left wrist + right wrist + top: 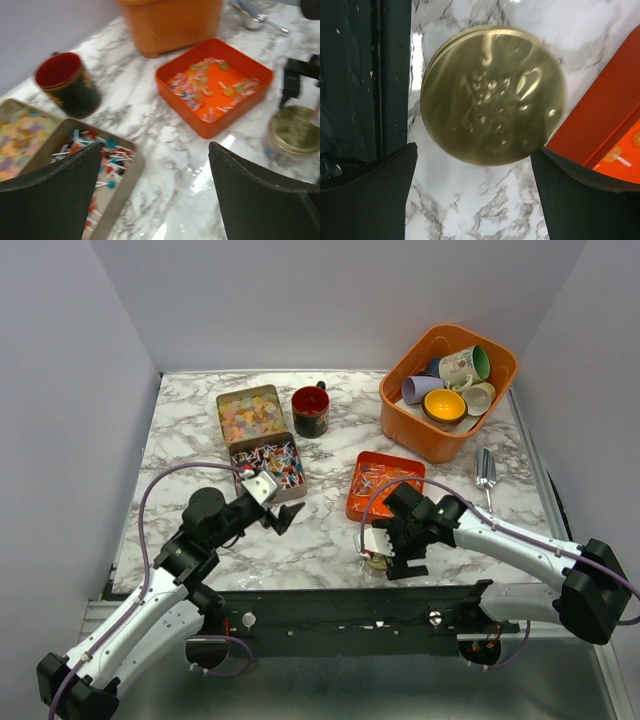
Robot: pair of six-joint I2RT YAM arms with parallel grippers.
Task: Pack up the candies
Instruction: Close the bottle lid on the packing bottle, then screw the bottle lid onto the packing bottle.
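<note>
Marble tabletop (320, 540), jar (292, 137) parked beside candies (200, 85) tray (215, 129), easy filling I guess. My right gripper (474, 150) wide over gold lid (490, 95); left gripper (155, 146) wide, empty.

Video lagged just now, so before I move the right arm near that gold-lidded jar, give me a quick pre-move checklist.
1. Right end effector open and empty: ok.
2. Gold lid roughly lined up between its fingers: ok in the right wrist view.
3. Lid seated on the jar: ok; tightness cannot tell.
4. Finger clearance to the orange tray beside the jar: cannot tell, the tray edge lies close.
5. Left end effector open, empty, away from the jar: ok.
</note>
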